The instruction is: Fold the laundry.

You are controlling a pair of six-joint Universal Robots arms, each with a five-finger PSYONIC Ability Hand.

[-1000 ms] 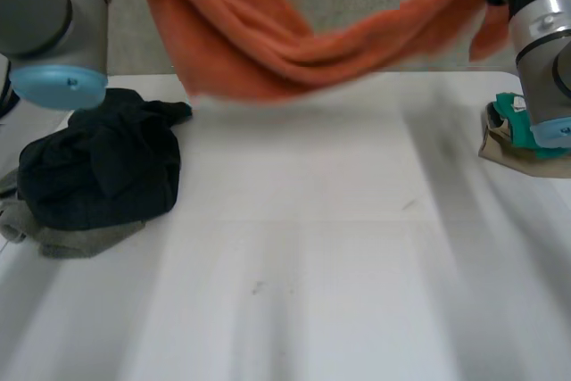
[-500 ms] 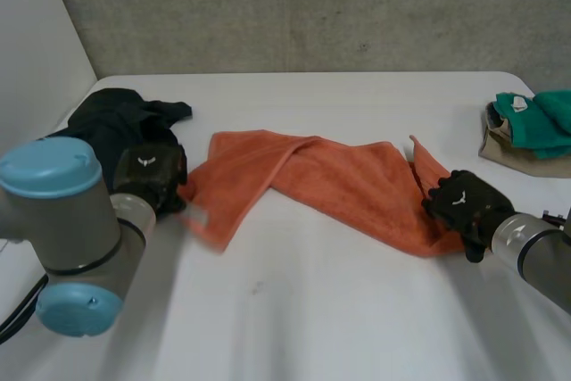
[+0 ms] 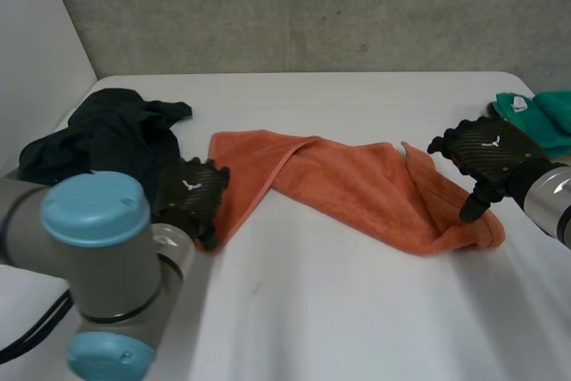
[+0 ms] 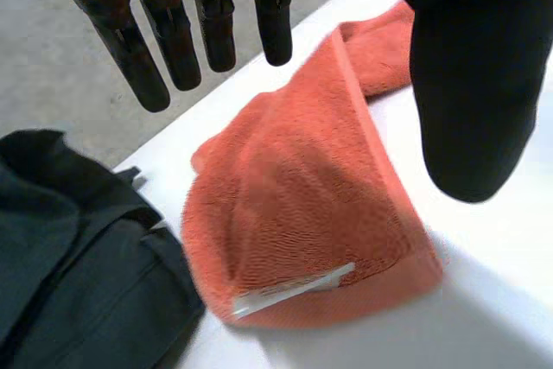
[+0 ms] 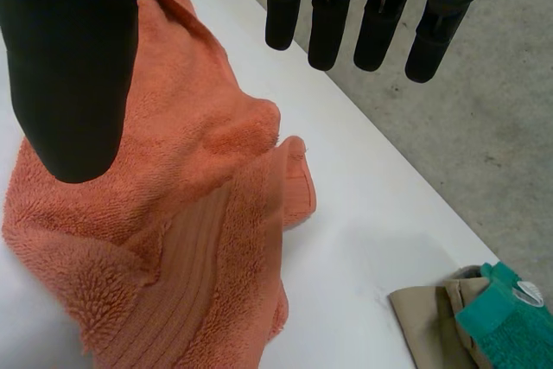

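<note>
Across the middle of the white table (image 3: pixel 357 310) you have the orange towel (image 3: pixel 348 186) lying rumpled and partly doubled over. Your left hand (image 3: pixel 189 195) is over the corner beside the dark clothes pile (image 3: pixel 98 136), fingers straight, grasping nothing. Your right hand (image 3: pixel 489 151) is over the opposite end, likewise released, near the green folded stack (image 3: pixel 553 118)

The towel (image 3: pixel 357 186) lies across the middle of the table (image 3: pixel 357 310), clothes heap (image 3: pixel 107 136) just left of it, what may be a folded stack (image 3: pixel 540 122) well right.
</note>
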